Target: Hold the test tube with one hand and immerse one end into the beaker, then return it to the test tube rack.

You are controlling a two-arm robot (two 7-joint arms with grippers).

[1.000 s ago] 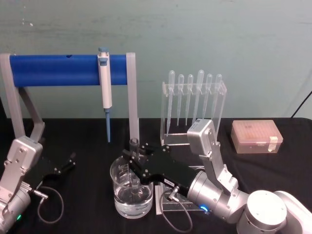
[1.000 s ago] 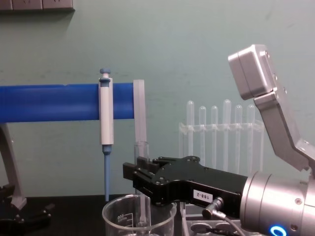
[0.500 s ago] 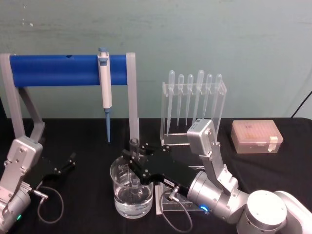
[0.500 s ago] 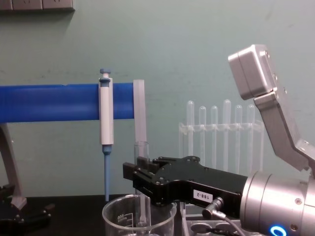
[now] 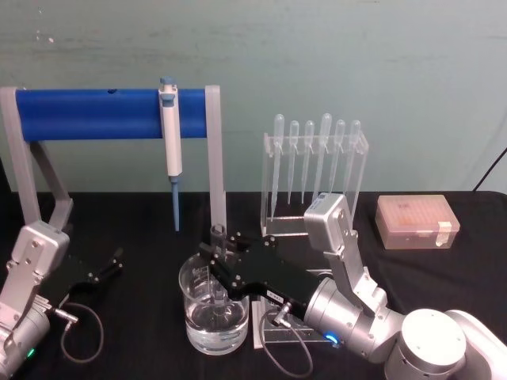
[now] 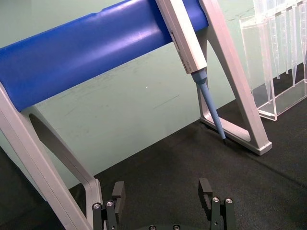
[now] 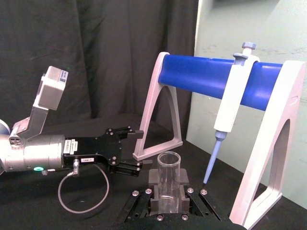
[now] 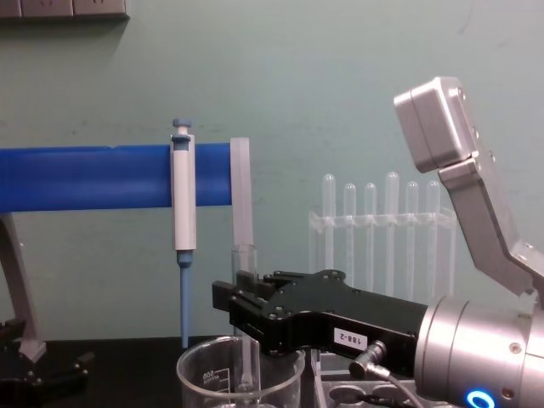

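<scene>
I observe my right black claw [image 5: 219,255] clamped around the clear, round-bottomed glass test tube [image 8: 246,323], which stands upright between its fingers. The tube's open rim rises just above the claw; its lower end hangs below, inside the wide clear glass beaker with white graduation marks [image 5: 214,313]. That beaker sits directly beneath the claw on the black-covered table [image 5: 444,273] and holds clear liquid at its bottom. I cannot tell whether the tube's tip touches the liquid.

Beyond the claw stands the blue-barred grey stand [image 5: 87,113] carrying the blue-and-white pipettor [image 5: 169,142]. Behind the right arm I note a clear rack of thin plastic pipettes [image 5: 315,170].

My left black claw [image 6: 163,203] rests low, well apart from the beaker, its fingers spread and holding nothing.
</scene>
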